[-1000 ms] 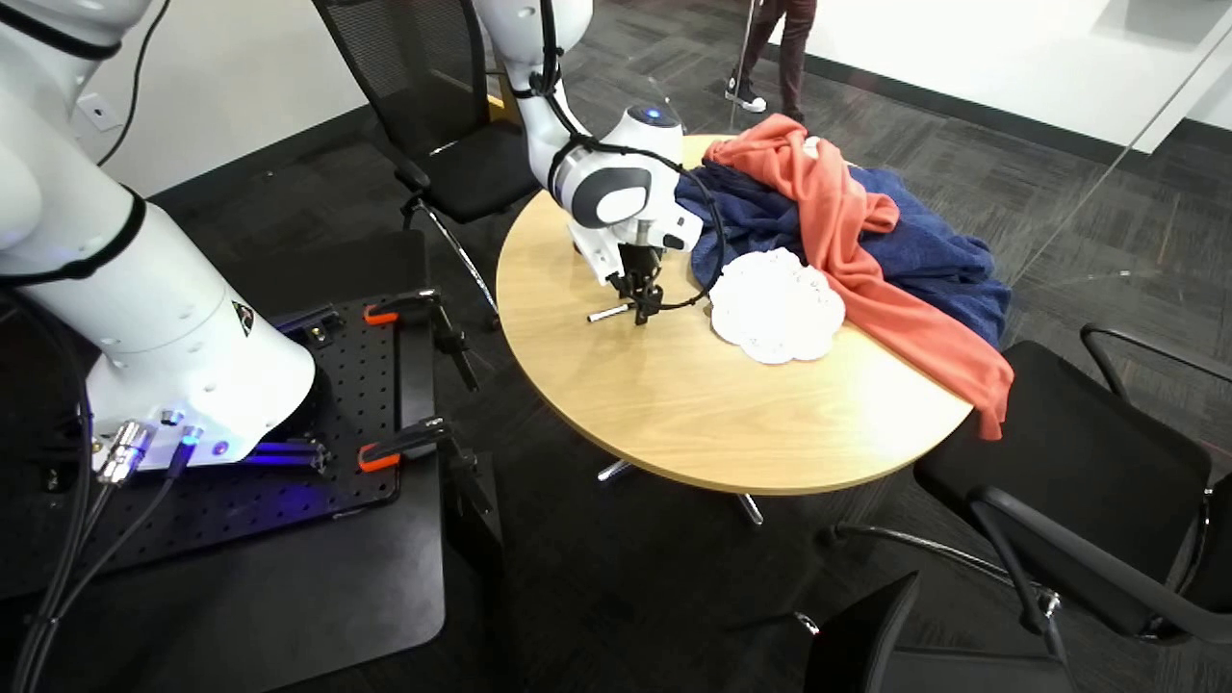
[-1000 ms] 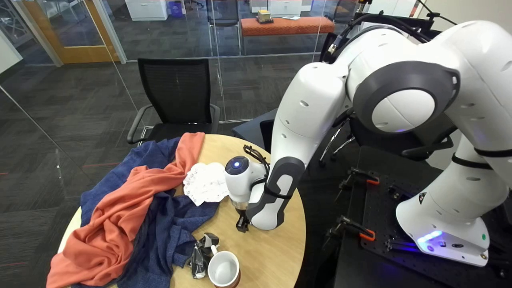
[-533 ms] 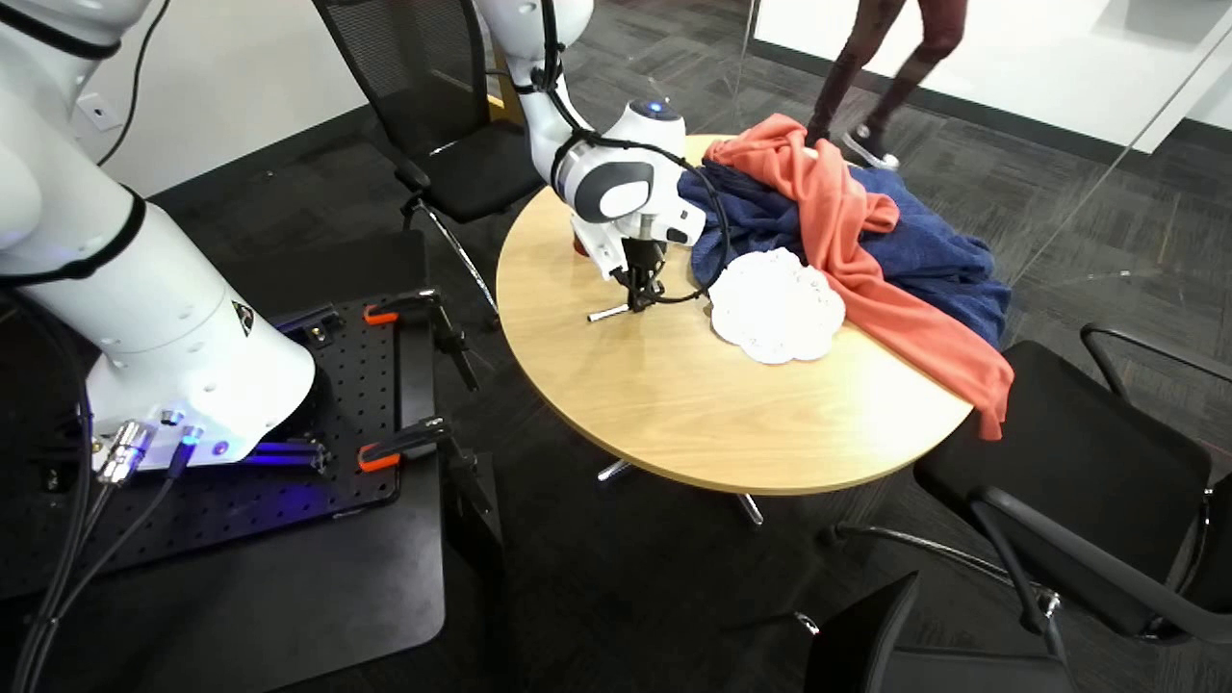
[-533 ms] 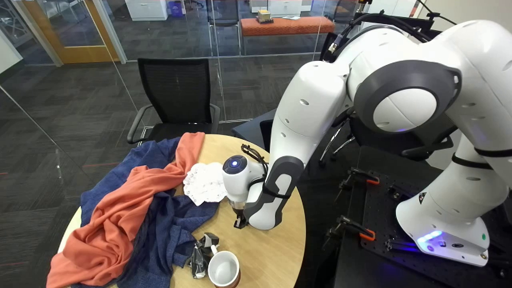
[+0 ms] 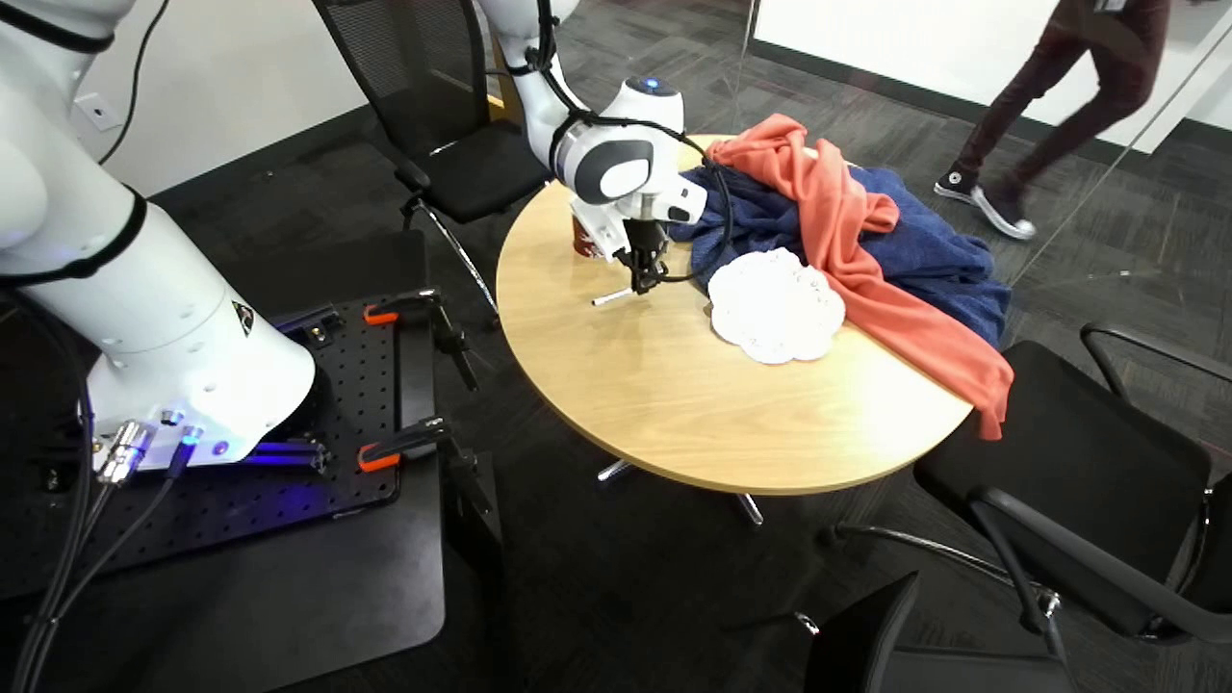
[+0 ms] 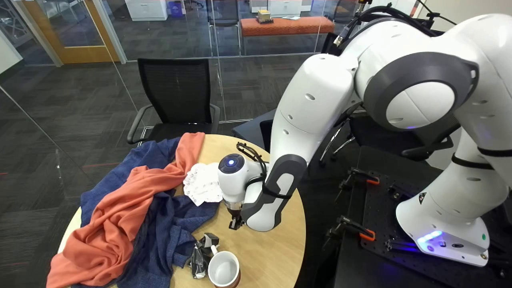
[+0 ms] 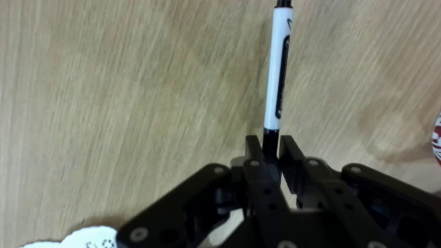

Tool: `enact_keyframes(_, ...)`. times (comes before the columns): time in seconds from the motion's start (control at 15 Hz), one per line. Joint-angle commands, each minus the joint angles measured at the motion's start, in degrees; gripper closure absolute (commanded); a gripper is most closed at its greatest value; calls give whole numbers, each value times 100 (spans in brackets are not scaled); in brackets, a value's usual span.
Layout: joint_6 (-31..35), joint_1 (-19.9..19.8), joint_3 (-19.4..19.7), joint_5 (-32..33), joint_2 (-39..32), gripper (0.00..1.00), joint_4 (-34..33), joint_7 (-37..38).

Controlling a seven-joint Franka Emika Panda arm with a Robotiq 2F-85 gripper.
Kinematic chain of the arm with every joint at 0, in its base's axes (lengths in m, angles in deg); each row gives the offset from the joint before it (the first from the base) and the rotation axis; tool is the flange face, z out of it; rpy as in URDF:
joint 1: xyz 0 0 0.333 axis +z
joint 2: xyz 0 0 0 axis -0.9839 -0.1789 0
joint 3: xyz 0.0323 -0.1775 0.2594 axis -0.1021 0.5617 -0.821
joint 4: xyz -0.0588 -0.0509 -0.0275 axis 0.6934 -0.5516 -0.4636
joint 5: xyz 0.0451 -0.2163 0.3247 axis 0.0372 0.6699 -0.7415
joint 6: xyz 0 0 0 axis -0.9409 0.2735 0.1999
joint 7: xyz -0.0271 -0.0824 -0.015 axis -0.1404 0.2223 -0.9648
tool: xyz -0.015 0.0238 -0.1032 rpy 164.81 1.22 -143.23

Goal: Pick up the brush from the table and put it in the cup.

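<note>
The brush, a pen-like stick with a white body and black ends (image 7: 276, 69), points away from my gripper (image 7: 270, 143) in the wrist view. My fingers are shut on its black end. In an exterior view, the brush (image 5: 611, 296) juts sideways from the gripper (image 5: 645, 282), slightly above the round wooden table (image 5: 731, 423). The dark-red cup (image 5: 583, 238) stands behind the gripper there, partly covered by the wrist. Its white inside and handle show in an exterior view, where the cup (image 6: 224, 270) is close to the front; the brush is hidden in that view.
A crumpled black-and-grey object (image 6: 200, 256) lies against the cup's handle side. A white scalloped doily (image 5: 778, 308) is beside the gripper. Blue denim (image 5: 934, 255) and an orange cloth (image 5: 837, 221) cover the table's far side. Chairs surround the table; a person (image 5: 1068, 106) walks behind.
The jaws have closed on the brush's end. Gripper and brush have since risen a little off the table. The person in the background has walked to the right.
</note>
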Motion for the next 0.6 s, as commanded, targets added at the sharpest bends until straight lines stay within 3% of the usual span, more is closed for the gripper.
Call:
enact_keyframes(0.0, -75, 218, 105, 288, 686, 95, 423, 34)
enact_keyframes(0.53, -209, 128, -83, 789, 1685, 95, 835, -317)
